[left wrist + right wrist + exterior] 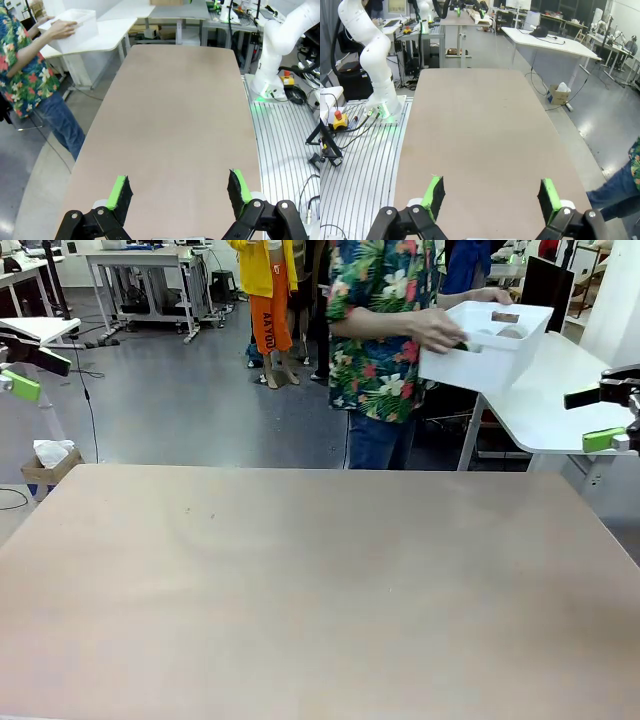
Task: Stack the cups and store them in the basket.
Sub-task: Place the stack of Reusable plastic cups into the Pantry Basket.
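Beyond the table's far right corner a person in a floral shirt holds the white basket (pixel 470 360) with both hands, over a white side table (pixel 550 400). Inside it a tan-brown handle opening and a pale shape beside it show partly; the rest of the basket's inside is hidden. My left gripper (pixel 30 372) hangs open at the left edge, far from the basket. At the right edge my right gripper (pixel 597 418) is open too. In the wrist views the left gripper (pixel 179 192) and right gripper (pixel 491 195) hold nothing. The basket (pixel 75 30) appears far off with a hand on it.
The tan tabletop (pixel 320 580) spreads bare between both arms. A cardboard box with a white bag (pixel 50 462) sits on the floor beyond the far left corner. The right arm's white base (pixel 272 60) stands beside the table, the left arm's base (pixel 375 75) on the other side.
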Controlling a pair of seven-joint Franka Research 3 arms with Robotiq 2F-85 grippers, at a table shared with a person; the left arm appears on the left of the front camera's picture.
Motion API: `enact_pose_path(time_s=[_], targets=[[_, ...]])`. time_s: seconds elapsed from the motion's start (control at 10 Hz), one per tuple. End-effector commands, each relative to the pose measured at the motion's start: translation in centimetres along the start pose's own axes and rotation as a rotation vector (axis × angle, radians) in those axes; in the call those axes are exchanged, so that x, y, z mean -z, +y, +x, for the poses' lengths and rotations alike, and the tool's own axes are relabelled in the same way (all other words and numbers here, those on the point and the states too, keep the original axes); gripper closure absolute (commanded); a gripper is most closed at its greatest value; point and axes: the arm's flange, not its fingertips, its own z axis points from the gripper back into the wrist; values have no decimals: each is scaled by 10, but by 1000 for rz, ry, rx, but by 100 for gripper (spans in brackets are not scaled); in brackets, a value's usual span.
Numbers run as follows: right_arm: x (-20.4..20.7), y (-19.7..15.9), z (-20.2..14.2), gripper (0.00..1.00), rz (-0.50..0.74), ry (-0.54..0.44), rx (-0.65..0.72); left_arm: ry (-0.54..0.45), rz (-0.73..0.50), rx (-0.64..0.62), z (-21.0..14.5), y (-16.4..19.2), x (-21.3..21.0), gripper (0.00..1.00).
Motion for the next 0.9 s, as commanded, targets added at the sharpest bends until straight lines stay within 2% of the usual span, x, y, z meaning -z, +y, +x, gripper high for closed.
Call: enact_pose_path(time_s=[0.0,0.8], targets=[[-1,1,5,0,-2,-12,15,-7,-3,-5,3,-2,1,0],[-1,1,5,0,-2,-12,15,-7,-3,-5,3,-2,1,0]])
